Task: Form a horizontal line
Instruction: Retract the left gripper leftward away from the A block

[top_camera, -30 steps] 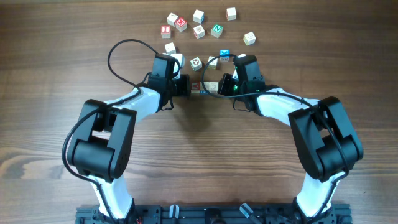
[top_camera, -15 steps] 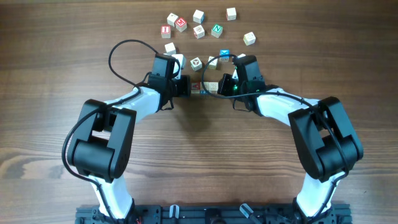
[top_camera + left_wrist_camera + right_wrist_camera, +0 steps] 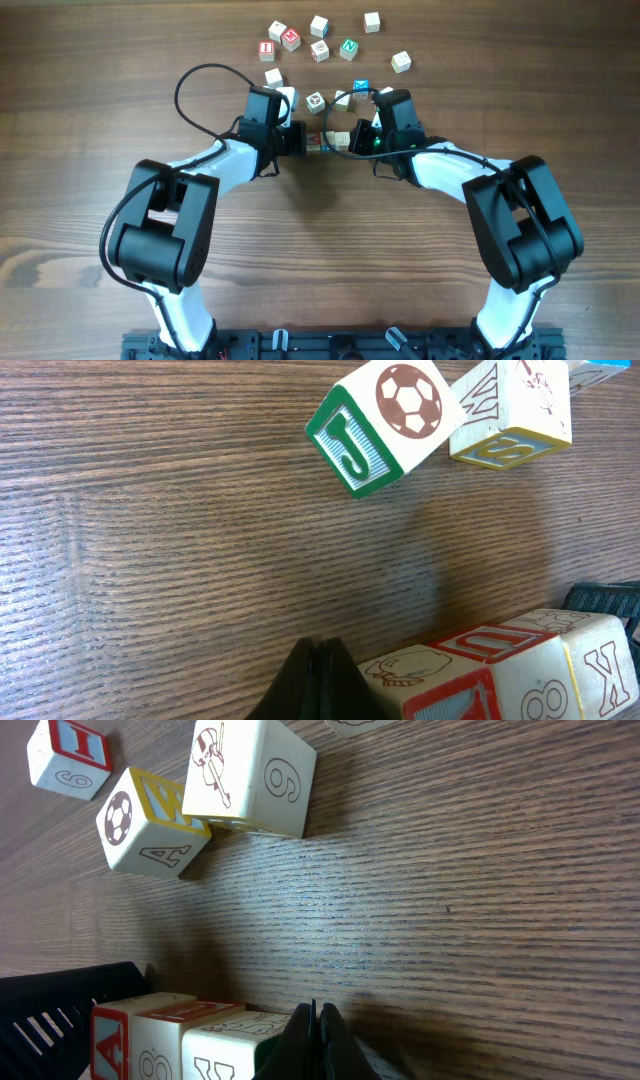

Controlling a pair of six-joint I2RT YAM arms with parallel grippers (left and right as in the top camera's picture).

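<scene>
Left tool (image 3: 318, 660): fingers pressed fully together, gripping nothing. Its closed tip touches the row's left end cube.

Row of three cubes (image 3: 318, 141): lies on the counter (image 3: 320, 250) between the two tools, just below the loose cubes (image 3: 319, 26). Pale wood, faces butted together, red-framed panels, an outlined 8, a K on the cube farthest from the left tool. Edges look nearly flush.

Right tool (image 3: 316, 1020): likewise closed and empty, tip against the right end cube.

Judgement: the step is squaring the row by end pressure. Push both ends evenly, along the row's axis and low on the cubes. Uneven force would likely buckle the middle cube out.
</scene>
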